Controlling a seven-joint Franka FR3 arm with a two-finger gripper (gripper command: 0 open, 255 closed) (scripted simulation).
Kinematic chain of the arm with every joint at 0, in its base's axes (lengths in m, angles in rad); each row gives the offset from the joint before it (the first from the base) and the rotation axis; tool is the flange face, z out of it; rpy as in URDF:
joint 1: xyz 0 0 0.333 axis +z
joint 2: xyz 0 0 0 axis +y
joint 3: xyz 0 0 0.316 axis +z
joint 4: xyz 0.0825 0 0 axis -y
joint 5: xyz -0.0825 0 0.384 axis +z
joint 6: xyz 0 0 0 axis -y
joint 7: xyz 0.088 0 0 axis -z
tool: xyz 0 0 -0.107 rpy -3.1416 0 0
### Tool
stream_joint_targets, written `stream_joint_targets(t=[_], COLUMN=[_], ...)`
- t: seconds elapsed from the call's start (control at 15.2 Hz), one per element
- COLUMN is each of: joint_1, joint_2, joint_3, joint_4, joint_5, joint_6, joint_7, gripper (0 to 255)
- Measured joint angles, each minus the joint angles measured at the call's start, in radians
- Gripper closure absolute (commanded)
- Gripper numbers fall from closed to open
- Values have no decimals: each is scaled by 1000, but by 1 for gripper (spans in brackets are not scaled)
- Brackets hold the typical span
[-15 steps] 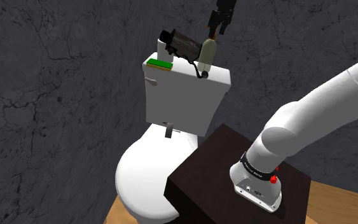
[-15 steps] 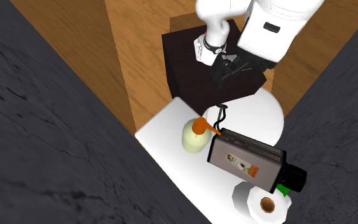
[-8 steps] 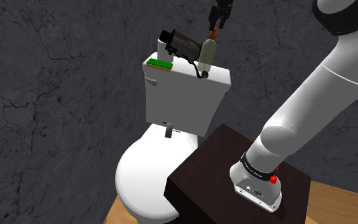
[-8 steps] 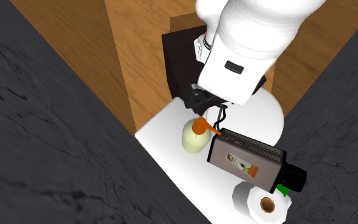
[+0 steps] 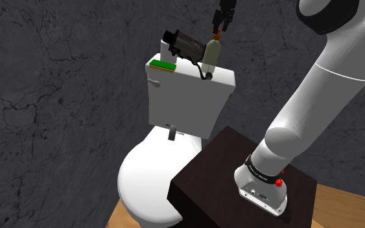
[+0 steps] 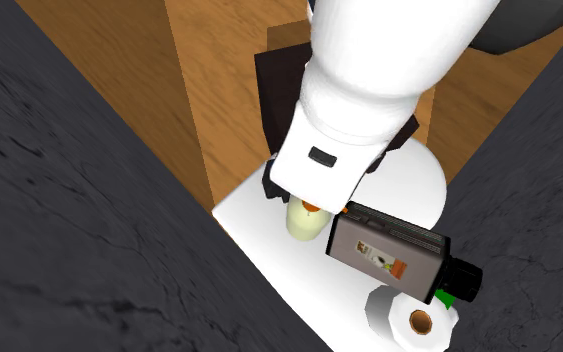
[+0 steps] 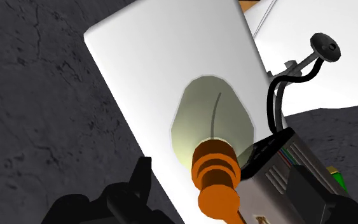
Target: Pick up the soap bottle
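Hemming the place from behind, the dark wall rises directly at the back of the toilet, so there is no free room beyond the back edge of the tank lid. The white arm reaches from the stand high over the bowl and bends down from above. I judge this way is chosen because the top is an open side.

On the lid, the camera lies across the middle. A green pad is toward the lid's end at the shoulder view's left, and in the second exterior view a paper roll stands at that same end. The bottle stands upright near the other end of the lid, just beside the camera; whether the two touch I cannot tell.

Directly over it hangs the end effector, released: in the wrist view one finger stands well off the middle, apart from the orange pump, and nothing is clasped.

On the bottle's side away from the camera the lid is bare up to its edge, so a finger has room there. The other side is tight, and the camera's black cord curls near. A finger going down there could push the camera, so I think the descent asks for care.
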Motion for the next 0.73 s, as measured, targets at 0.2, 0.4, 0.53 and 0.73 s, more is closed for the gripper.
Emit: stream_joint_targets(t=[0.2, 0.4, 0.53, 0.73], joint_1=[1, 1, 2, 2], joint_2=[-9, -11, -12, -11], joint_3=[1, 1, 1, 1], joint_4=[-49, -60, -61, -61], joint_5=[-4, -4, -4, -4], joint_6=[40, 50, 51, 51], joint_7=[3, 3, 3, 3], gripper=[0, 255, 255, 255])
